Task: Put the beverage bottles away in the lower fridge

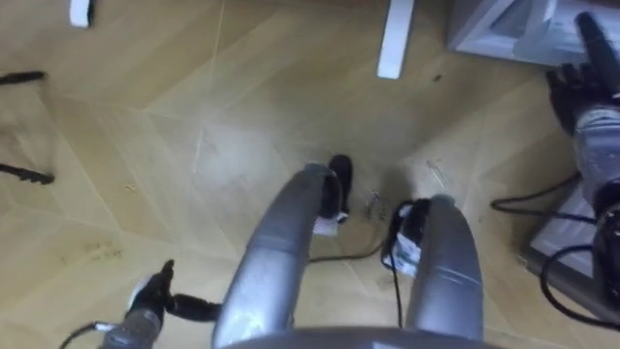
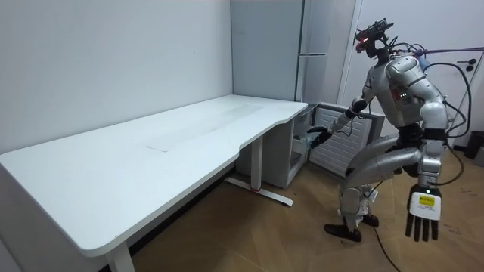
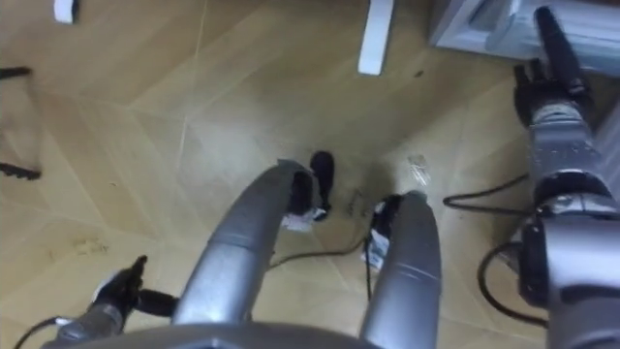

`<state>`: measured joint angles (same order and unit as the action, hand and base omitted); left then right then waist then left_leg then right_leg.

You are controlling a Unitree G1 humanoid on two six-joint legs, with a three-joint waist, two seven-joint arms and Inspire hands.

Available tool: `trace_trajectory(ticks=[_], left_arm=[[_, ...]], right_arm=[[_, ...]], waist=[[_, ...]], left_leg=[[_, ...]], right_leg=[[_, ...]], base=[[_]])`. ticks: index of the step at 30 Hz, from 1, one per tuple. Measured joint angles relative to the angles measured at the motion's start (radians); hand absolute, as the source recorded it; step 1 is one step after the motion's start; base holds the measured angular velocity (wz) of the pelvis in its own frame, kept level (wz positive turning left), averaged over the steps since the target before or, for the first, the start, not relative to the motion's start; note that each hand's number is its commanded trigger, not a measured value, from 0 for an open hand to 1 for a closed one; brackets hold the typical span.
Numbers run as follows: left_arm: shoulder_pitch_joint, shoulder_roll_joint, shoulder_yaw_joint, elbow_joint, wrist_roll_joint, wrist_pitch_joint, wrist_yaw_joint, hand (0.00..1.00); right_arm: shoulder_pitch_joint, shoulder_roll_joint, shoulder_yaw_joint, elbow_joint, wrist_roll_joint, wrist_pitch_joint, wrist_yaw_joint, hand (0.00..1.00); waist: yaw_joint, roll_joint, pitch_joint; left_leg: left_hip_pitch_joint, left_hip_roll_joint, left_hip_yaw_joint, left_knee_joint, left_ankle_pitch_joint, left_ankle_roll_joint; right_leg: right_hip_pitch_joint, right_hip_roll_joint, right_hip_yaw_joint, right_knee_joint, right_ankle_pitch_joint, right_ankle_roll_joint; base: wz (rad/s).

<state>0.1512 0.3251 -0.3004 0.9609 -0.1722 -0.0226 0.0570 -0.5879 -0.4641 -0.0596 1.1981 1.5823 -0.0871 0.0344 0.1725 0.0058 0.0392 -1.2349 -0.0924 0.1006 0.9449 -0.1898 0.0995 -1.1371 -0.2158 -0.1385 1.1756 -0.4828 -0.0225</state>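
I stand on the wood floor in front of the lower fridge (image 2: 333,143), a low white unit beside the desk, with both knees bent. Its grey-white corner shows at the top right of the left eye view (image 1: 489,24). My right hand (image 1: 579,82) is stretched out towards it with straight fingers, open and holding nothing; in the room view this hand (image 2: 318,136) hovers just before the fridge front. My left hand (image 2: 423,215) hangs down by my side, fingers straight, open and empty, and shows low at the left in the left eye view (image 1: 145,302).
A long white desk (image 2: 151,151) runs along the wall on the room view's left, and its white leg (image 1: 395,39) stands on the floor close ahead of me. A tall grey cabinet (image 2: 265,45) rises behind the fridge. Black feet of some stand (image 1: 24,78) lie at the far left.
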Motion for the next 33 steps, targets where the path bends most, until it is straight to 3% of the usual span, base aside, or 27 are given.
trace_trajectory(ticks=[3,8,13,17,22,27,31,33], left_arm=[[0.004,0.009,0.001,-0.016,0.0,0.019,-0.001,0.0],[0.031,0.023,0.002,-0.066,0.009,0.024,0.0,0.0],[0.044,0.039,0.001,-0.086,0.002,0.022,0.005,0.0],[0.047,0.043,0.027,-0.084,-0.013,0.015,0.023,0.0],[0.08,0.059,0.028,-0.086,-0.011,0.007,0.028,0.0],[0.172,0.075,0.094,-0.088,-0.009,-0.022,0.065,0.0],[0.212,0.1,0.1,-0.084,-0.01,-0.037,0.088,0.0],[0.239,0.106,0.1,-0.084,-0.01,-0.043,0.091,0.0]], right_arm=[[-0.005,-0.019,0.001,-0.003,-0.002,-0.018,-0.018,0.0],[-0.035,-0.029,0.037,-0.01,-0.002,-0.039,-0.077,0.0],[-0.065,-0.03,0.067,-0.067,-0.013,-0.051,-0.196,0.0],[-0.098,-0.038,0.069,-0.112,-0.012,-0.055,-0.3,0.0],[-0.108,-0.039,0.1,-0.162,-0.012,-0.056,-0.42,0.0],[-0.114,-0.04,0.125,-0.33,-0.014,-0.054,-0.602,0.0],[-0.131,-0.054,0.159,-0.391,-0.04,-0.055,-0.685,0.0],[-0.159,-0.055,0.185,-0.398,-0.074,-0.055,-0.732,0.0]], waist=[[0.009,-0.019,0.0015],[0.022,-0.038,0.0082],[0.018,-0.042,0.0093],[0.02,-0.047,0.011],[0.022,-0.054,0.0136],[0.012,-0.067,0.0143],[0.014,-0.069,0.0146],[0.017,-0.069,0.0145]], left_leg=[[-0.058,-0.008,0.004,0.007,0.006,-0.01],[-0.112,-0.008,0.002,0.034,0.012,-0.02],[-0.137,-0.012,-0.006,0.04,0.02,-0.033],[-0.138,-0.038,-0.009,0.043,0.023,-0.037],[-0.148,-0.038,-0.025,0.088,0.024,-0.039],[-0.164,-0.029,-0.055,0.138,0.025,-0.049],[-0.16,-0.026,-0.066,0.189,-0.001,-0.062],[-0.153,-0.025,-0.077,0.224,-0.022,-0.076]], right_leg=[[-0.064,-0.028,-0.004,0.035,-0.002,-0.005],[-0.118,-0.047,-0.014,0.073,-0.008,-0.016],[-0.135,-0.097,-0.058,0.087,-0.01,-0.02],[-0.144,-0.135,-0.063,0.114,-0.015,-0.028],[-0.137,-0.149,-0.086,0.155,-0.039,-0.046],[-0.124,-0.159,-0.133,0.193,-0.073,-0.076],[-0.105,-0.16,-0.142,0.238,-0.112,-0.083],[-0.085,-0.161,-0.151,0.263,-0.134,-0.097]], base=[[0.28],[0.04],[0.03],[0.08],[0.04],[0.03],[0.1],[0.0]])
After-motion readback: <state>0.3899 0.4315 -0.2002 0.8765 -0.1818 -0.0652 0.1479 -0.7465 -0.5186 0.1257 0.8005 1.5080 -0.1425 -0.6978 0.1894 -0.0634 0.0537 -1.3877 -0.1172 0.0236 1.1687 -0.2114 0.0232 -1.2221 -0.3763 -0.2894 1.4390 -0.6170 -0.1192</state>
